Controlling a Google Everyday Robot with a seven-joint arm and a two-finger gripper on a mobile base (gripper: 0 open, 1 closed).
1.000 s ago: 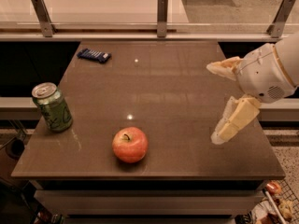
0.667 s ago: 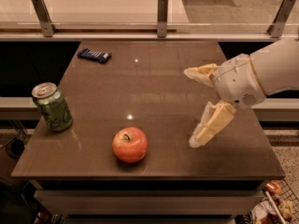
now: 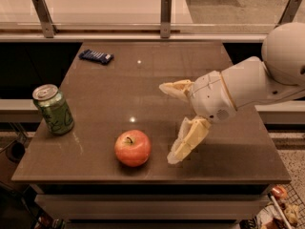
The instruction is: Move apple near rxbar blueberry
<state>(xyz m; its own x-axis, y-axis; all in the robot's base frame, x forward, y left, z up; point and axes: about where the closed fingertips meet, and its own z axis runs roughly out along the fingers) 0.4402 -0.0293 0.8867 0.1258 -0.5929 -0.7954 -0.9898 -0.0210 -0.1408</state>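
Note:
The red-orange apple (image 3: 133, 148) with a short dark stem sits near the front edge of the brown table (image 3: 119, 89). The rxbar blueberry (image 3: 96, 56), a flat dark blue bar, lies at the far left corner. My gripper (image 3: 167, 123) hangs over the table just right of the apple, open, with its pale fingers (image 3: 183, 142) spread wide and pointing left. It holds nothing and does not touch the apple.
A green soda can (image 3: 53, 109) stands upright at the table's left edge, between apple and bar. A railing with metal posts (image 3: 165, 16) runs behind the table. My white arm (image 3: 257, 80) reaches in from the right.
My gripper has moved left and forward across the table, from the right edge to just right of the apple. The apple, can and bar have not moved.

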